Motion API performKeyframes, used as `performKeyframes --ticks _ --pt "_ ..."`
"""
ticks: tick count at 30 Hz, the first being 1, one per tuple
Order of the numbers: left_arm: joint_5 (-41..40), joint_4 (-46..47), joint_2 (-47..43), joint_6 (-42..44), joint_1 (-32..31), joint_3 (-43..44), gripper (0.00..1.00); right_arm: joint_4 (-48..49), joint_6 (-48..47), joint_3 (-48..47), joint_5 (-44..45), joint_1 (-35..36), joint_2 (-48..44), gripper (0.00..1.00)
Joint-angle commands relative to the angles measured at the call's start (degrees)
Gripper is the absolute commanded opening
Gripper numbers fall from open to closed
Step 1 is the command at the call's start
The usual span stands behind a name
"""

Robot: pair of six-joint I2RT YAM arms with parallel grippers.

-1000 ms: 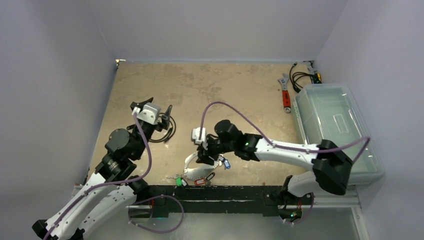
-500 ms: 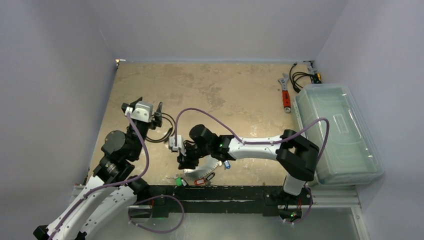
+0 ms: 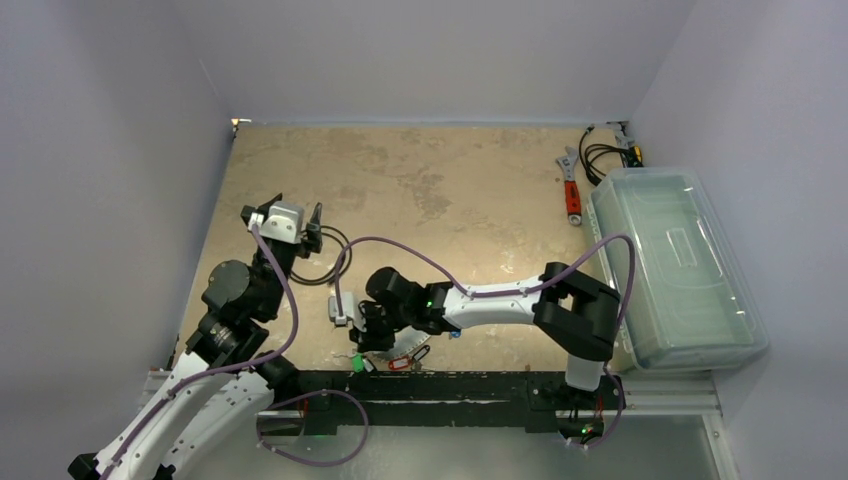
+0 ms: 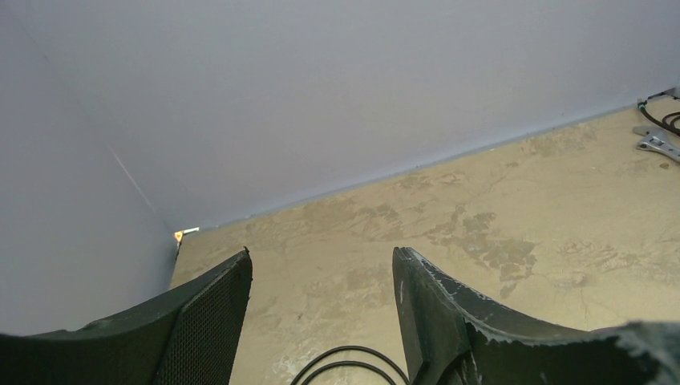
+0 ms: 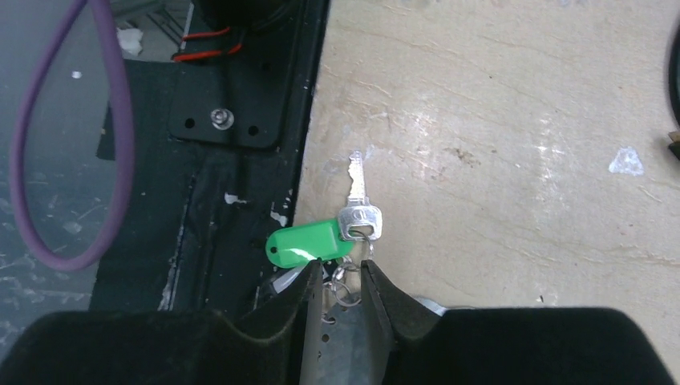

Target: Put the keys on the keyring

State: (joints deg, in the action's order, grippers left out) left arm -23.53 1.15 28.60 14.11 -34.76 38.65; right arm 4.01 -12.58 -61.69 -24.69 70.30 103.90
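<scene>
one green-tagged key (image 5: 358,210) clear, keyring (image 5: 343,341) mostly hidden by right end effector (image 5: 338,273)

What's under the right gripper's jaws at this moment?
A green-tagged key lies just past the right gripper. A silvery strip, probably the keyring, shows between the jaws. The gripper covers the rest of it.

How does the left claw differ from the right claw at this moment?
The left claw stands wide open with nothing between its fingers; the right claw has its fingers close together above what seems the keyring. The left claw hangs near a black cable; the right claw is at the table's near edge, by the green-tagged key. Both have dark fingers.
</scene>
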Motion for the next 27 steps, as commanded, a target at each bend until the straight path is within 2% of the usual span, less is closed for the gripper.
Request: performKeyframes --ticks 1,14,27 --pt "0.63 1.49 0.04 -0.11 0.54 -0.07 0.64 -2.07 -1.67 -1.12 3.59 0.19 1.75 0.26" --pt "1.12 1.4 0.58 -0.24 0.92 -0.07 0.63 -3.83 -1.24 -3.32 5.43 0.89 5.87 0.28" --pt "1.41 1.38 0.76 -0.47 1.28 -0.05 0.63 -2.94 -0.93 -2.57 6.64 0.89 2.5 0.28"
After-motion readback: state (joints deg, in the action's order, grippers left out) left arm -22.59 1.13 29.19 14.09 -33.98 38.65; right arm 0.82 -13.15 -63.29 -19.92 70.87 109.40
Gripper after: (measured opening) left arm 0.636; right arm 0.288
